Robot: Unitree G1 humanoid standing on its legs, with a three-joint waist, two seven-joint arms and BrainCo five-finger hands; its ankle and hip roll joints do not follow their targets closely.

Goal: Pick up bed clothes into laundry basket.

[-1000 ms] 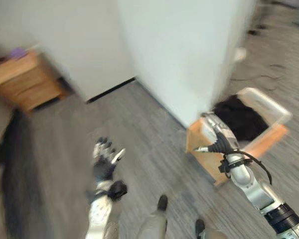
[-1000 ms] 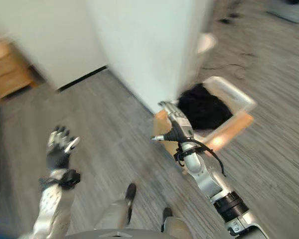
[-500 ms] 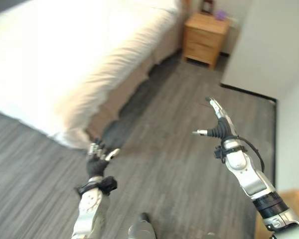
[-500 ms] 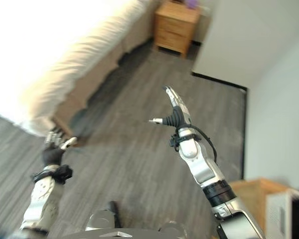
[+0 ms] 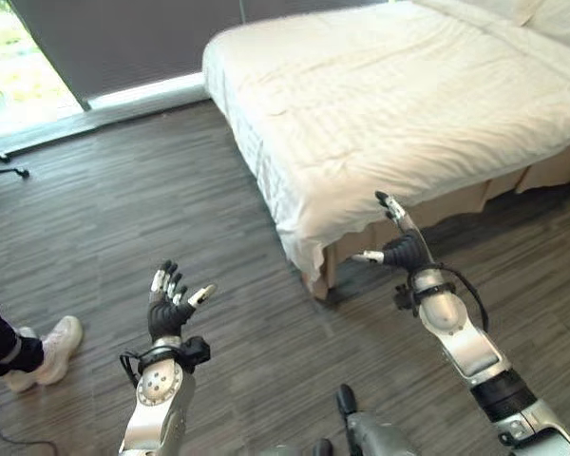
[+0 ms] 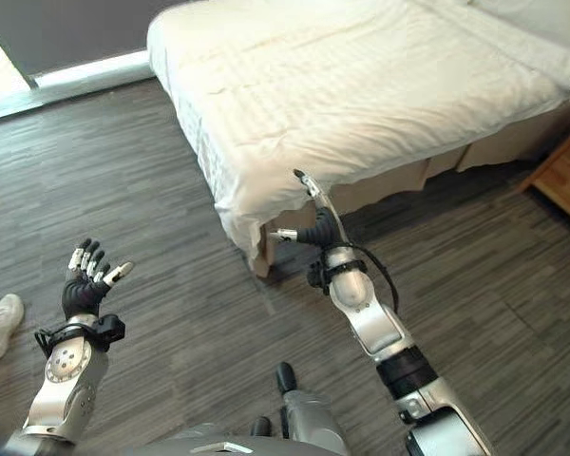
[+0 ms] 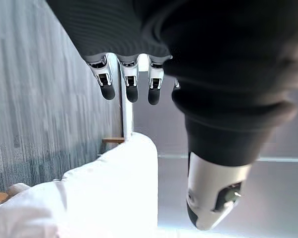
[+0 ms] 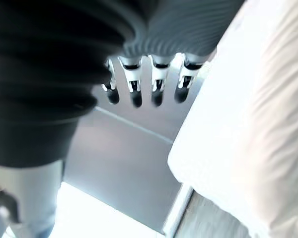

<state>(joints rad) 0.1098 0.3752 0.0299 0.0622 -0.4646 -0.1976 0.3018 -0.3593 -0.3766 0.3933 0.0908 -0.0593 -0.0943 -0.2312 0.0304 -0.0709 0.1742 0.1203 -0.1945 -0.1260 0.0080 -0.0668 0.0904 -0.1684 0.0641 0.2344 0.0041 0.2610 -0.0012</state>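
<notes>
Hands both empty: left hand (image 5: 170, 306) and right hand (image 5: 399, 245) spread open. Step closer, then grab the white bedcover (image 5: 380, 114) at its overhanging corner.

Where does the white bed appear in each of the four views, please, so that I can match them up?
Left eye view: the bed fills the upper right, its near corner just beyond the right hand.
Right eye view: the bed spans the upper middle and right.
Left wrist view: it lies past the fingers, bed.
Right wrist view: bed.
Shared landmark: the bed's overhanging white corner.
</notes>
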